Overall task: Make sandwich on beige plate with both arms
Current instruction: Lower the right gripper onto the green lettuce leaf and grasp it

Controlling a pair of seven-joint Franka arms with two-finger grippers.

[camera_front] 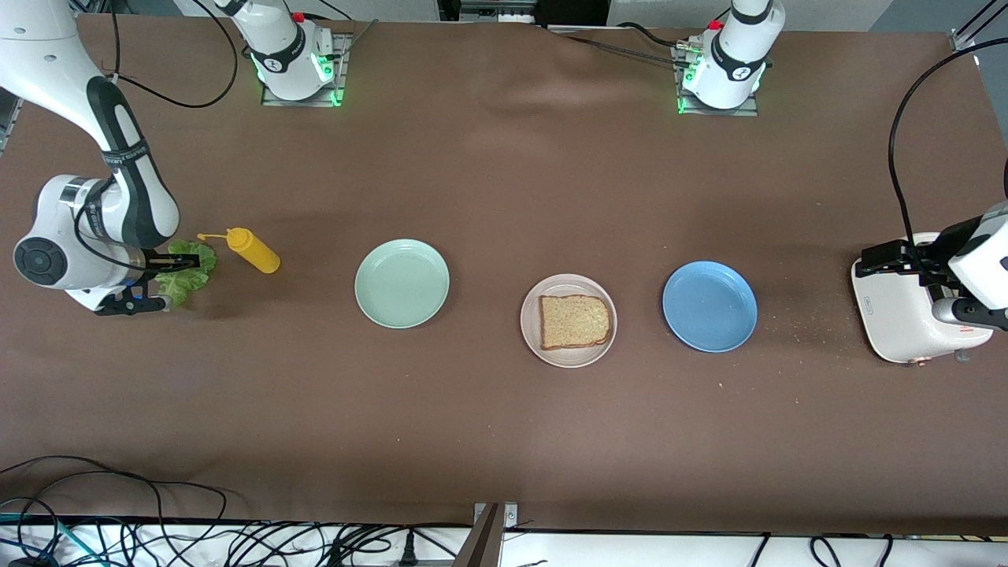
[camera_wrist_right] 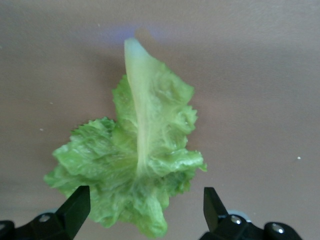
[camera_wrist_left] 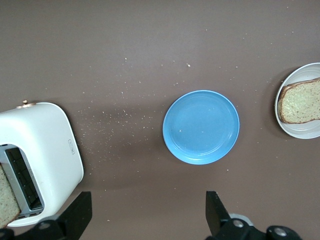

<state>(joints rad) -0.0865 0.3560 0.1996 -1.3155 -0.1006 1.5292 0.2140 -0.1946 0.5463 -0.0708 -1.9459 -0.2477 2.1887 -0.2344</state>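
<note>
One brown speckled bread slice (camera_front: 576,321) lies on the beige plate (camera_front: 568,357) at mid-table. The ruffled green lettuce leaf (camera_front: 191,268) lies flat on the table at the right arm's end. My right gripper (camera_front: 161,281) hangs open just above it, a finger on either side of the leaf's frilly end (camera_wrist_right: 135,165). My left gripper (camera_front: 886,258) is open and empty over the table beside the white toaster (camera_front: 898,315). A second bread slice (camera_wrist_left: 7,200) stands in the toaster's slot. The left wrist view also shows the beige plate (camera_wrist_left: 300,132) and its bread (camera_wrist_left: 300,101).
A yellow squeeze bottle (camera_front: 253,250) lies beside the lettuce. A mint-green plate (camera_front: 402,283) and a blue plate (camera_front: 709,306) flank the beige plate. Crumbs are scattered between the blue plate and the toaster. Cables run along the table's front edge.
</note>
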